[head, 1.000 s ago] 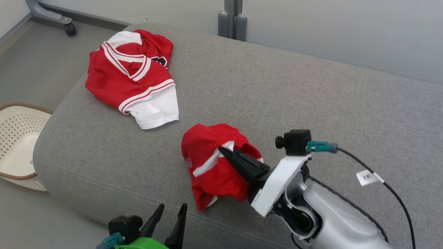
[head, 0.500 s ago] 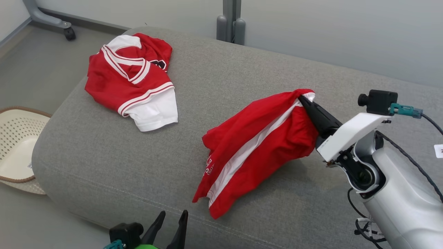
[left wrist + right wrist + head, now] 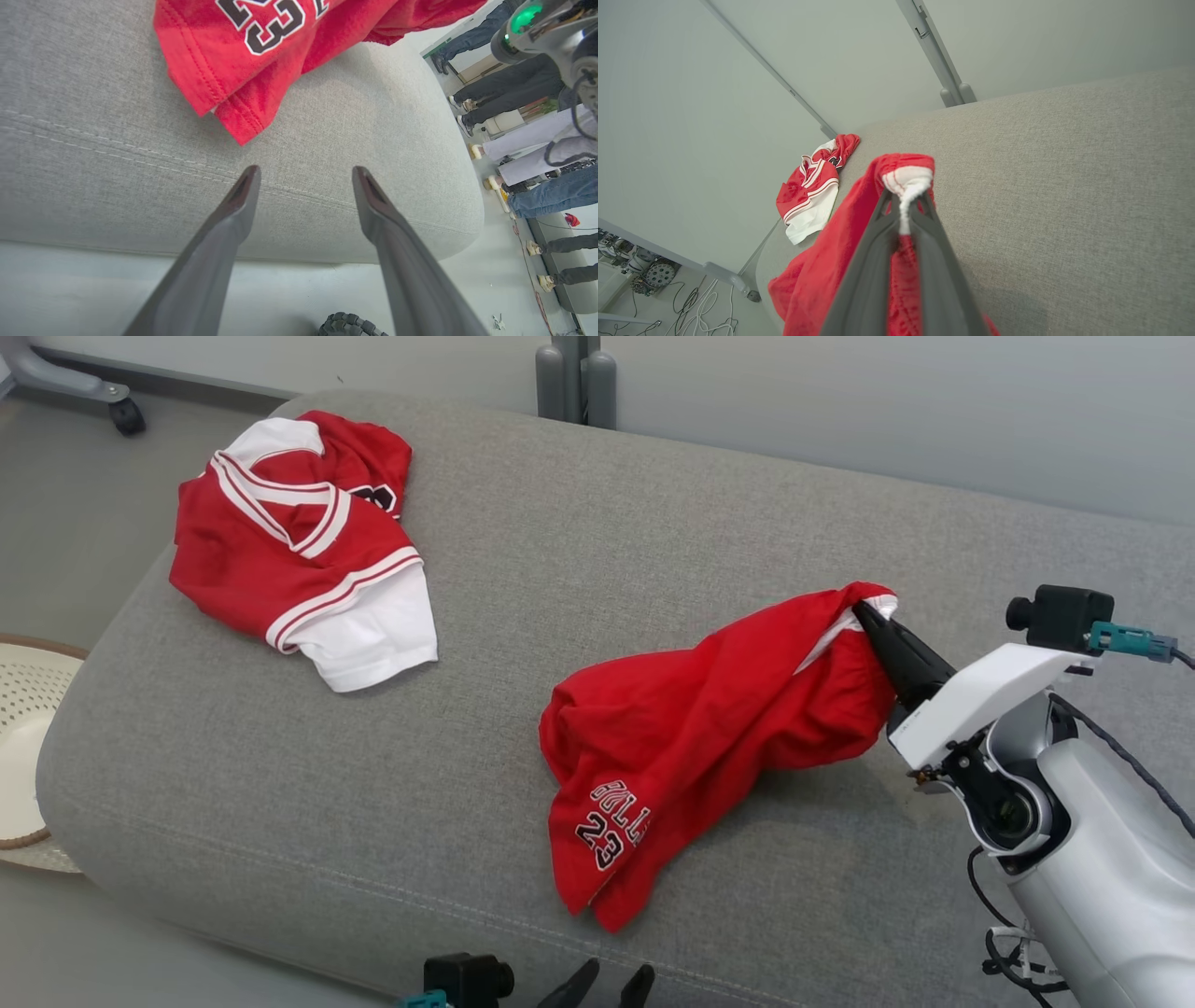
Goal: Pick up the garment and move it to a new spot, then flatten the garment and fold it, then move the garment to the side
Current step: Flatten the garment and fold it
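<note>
Right gripper [image 3: 866, 609], clamped on a white-trimmed edge of the red shorts [image 3: 709, 709], holds that end raised; the hem rests mid-way along the grey cushion [image 3: 653, 504]. Left gripper [image 3: 306, 170] hovers, jaws apart, at the cushion's front edge. Advice: lift higher so the cloth hangs free before carrying.

R claw [image 3: 866, 611] clamped tight, pointing up-left; L claw [image 3: 306, 171] spread wide, held low.

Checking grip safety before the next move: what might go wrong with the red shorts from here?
The right gripper pinches only a small bunch of the shorts, so the cloth may slip free. Their lower hem lies close to the front edge of the sofa and might slide off if dragged.
</note>
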### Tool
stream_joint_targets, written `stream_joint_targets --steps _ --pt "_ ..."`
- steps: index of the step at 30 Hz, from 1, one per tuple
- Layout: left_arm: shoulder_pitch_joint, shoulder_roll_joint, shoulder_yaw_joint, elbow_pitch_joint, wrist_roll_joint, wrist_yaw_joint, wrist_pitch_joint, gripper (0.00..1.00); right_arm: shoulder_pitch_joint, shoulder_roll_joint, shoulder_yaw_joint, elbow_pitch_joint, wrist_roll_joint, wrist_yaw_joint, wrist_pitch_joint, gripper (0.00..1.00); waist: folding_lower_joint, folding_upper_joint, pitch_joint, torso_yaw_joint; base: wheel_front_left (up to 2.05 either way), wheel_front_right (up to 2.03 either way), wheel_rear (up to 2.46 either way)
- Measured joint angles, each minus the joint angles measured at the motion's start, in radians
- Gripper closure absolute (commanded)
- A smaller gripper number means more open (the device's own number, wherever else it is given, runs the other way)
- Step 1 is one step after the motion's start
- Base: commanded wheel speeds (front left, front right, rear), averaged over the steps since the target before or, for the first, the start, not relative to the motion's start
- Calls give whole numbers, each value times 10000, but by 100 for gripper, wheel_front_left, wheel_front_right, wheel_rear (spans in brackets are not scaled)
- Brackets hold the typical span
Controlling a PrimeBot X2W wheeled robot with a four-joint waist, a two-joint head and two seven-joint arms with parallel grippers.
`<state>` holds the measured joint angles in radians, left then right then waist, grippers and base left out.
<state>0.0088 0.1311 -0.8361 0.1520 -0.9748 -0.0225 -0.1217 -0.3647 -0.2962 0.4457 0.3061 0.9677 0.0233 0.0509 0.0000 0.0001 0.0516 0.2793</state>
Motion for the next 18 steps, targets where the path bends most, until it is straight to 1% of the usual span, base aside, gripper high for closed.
stream_joint_targets --steps 2,5,9,16,18 --pt "-113 46 -88 194 2 -75 100 0 -6 56 54 -21 0 0 40 100 0 0 80 -76 0 0 0" --pt "-303 -52 -84 418 13 -201 161 0 -15 94 88 -65 0 4 44 100 0 0 192 -183 0 0 0" --pt "-734 -272 201 623 -65 -314 148 0 -17 29 61 -77 0 12 42 100 0 0 303 -251 0 0 0" --pt "-811 -313 395 1342 -255 -407 157 0 -23 6 67 -96 -2 12 67 100 0 0 376 -279 0 0 0" --pt "-826 -330 408 1452 -341 -500 171 0 -61 4 79 -142 -2 12 86 100 0 0 419 -300 0 0 0"
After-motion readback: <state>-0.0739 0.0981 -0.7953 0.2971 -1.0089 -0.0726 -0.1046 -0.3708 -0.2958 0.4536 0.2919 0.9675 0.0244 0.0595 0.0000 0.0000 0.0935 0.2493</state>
